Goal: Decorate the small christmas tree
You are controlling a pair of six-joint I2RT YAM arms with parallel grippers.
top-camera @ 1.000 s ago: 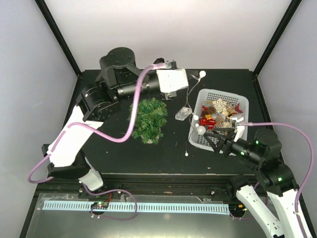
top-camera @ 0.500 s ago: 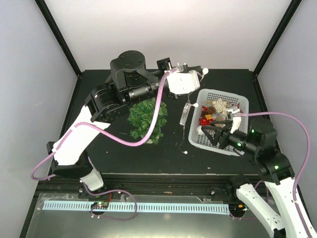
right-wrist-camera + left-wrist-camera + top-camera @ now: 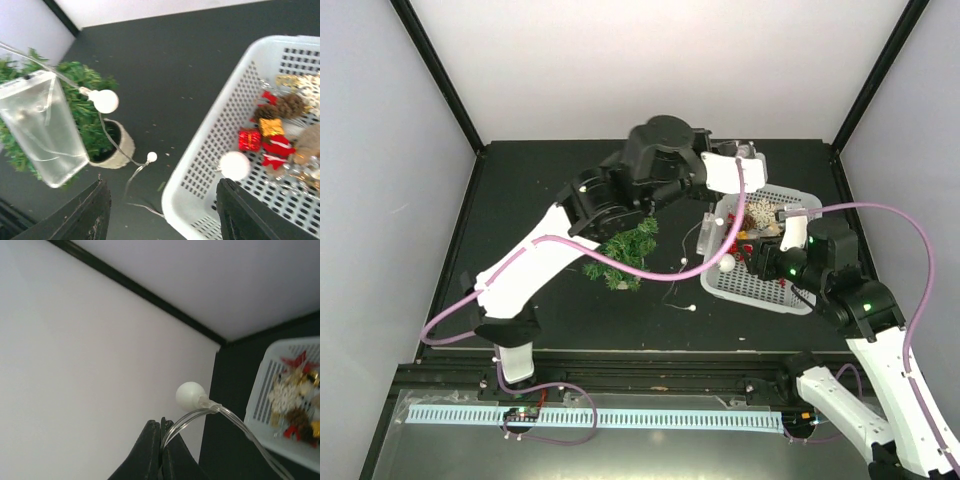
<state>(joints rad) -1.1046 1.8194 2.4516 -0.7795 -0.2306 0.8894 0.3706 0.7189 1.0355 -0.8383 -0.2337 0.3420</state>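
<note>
Left wrist: left end effector point(image 3: 160, 426) clamps clear round-bulbed wire point(image 3: 205, 402); right end effector point(image 3: 162, 189) gapes

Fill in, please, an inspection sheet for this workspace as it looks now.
Surface: black table, no spill seen.
Job's things: small christmas tree stands upright in its pot, no ornament seen on it; light string hangs from the left gripper, its clear battery box in the air beside the tree.
Clutter: white basket holding ornaments; one bulb of the string lies on the table.
Grippers: left gripper shut on the light string; right gripper open and empty, by the basket's rim.
Cables: purple cables loop along both arms; the left arm's one passes above the tree.
Surroundings: white walls, black frame posts; nothing else seen.
</note>
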